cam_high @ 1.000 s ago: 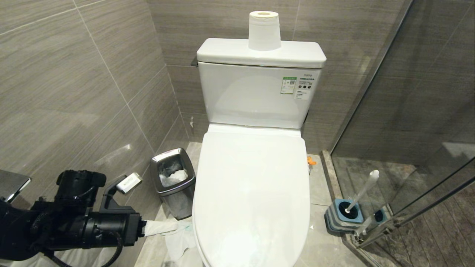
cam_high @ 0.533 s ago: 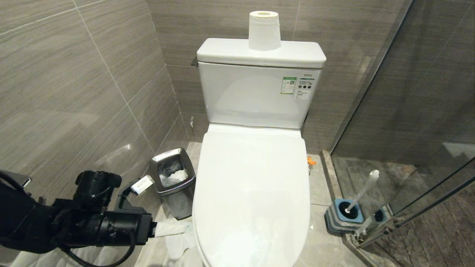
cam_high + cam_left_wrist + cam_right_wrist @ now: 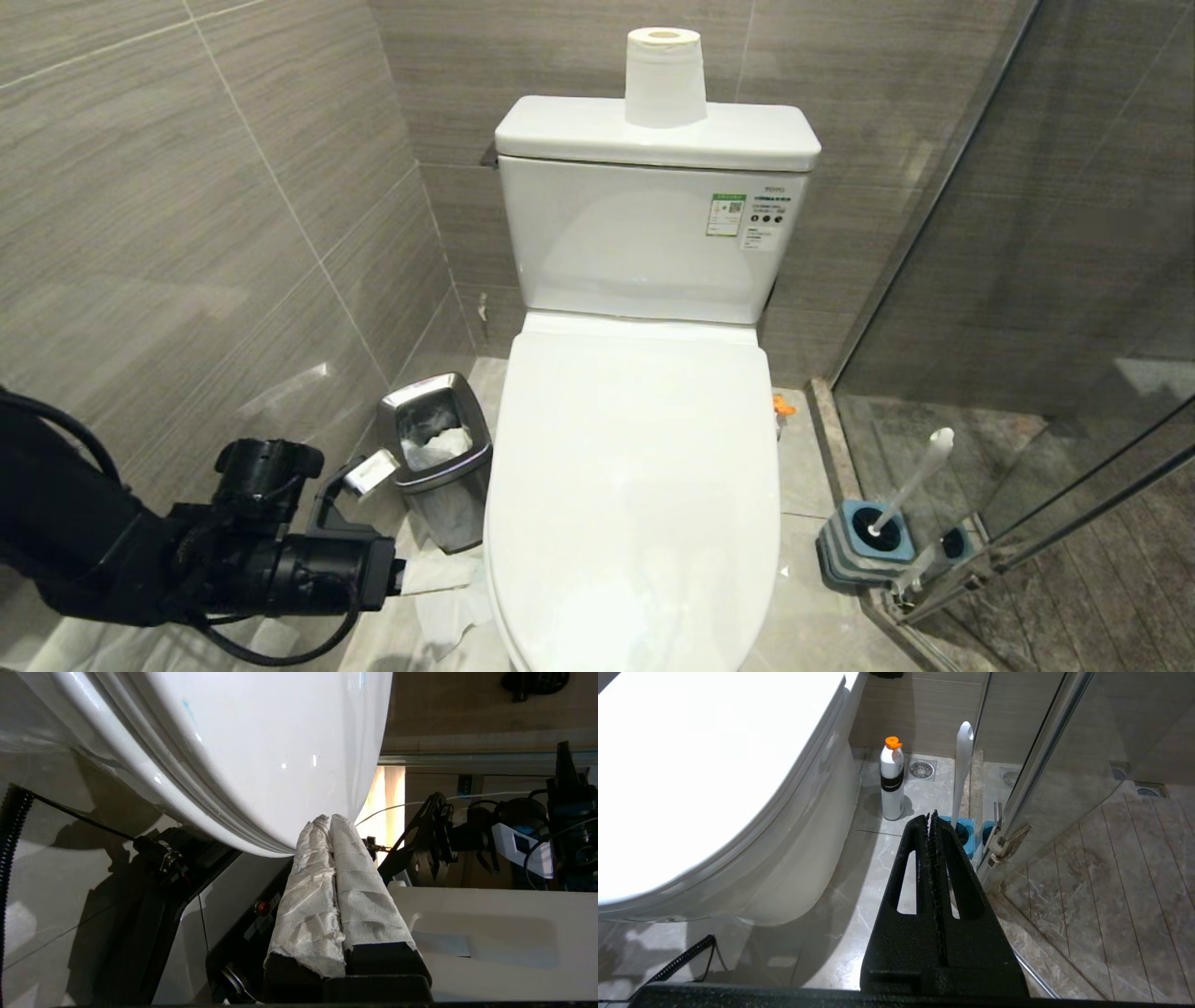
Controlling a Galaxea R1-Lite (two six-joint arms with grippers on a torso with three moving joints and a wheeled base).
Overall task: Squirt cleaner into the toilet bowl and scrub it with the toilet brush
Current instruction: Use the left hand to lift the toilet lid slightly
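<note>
Left hand [image 3: 446, 571] shifted right and lower, nearer the toilet bowl [image 3: 635, 523] rim

right gripper [image 3: 932, 817] pressed closed above floor, toilet brush [image 3: 961, 772] just beyond.

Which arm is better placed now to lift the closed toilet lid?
Left. The left gripper, shut, sits at the lid's left edge; the right gripper points at the toilet brush.

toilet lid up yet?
No, the glossy white toilet lid lies flat, closed over the bowl, while the long white-handled toilet brush stands in its blue holder.
</note>
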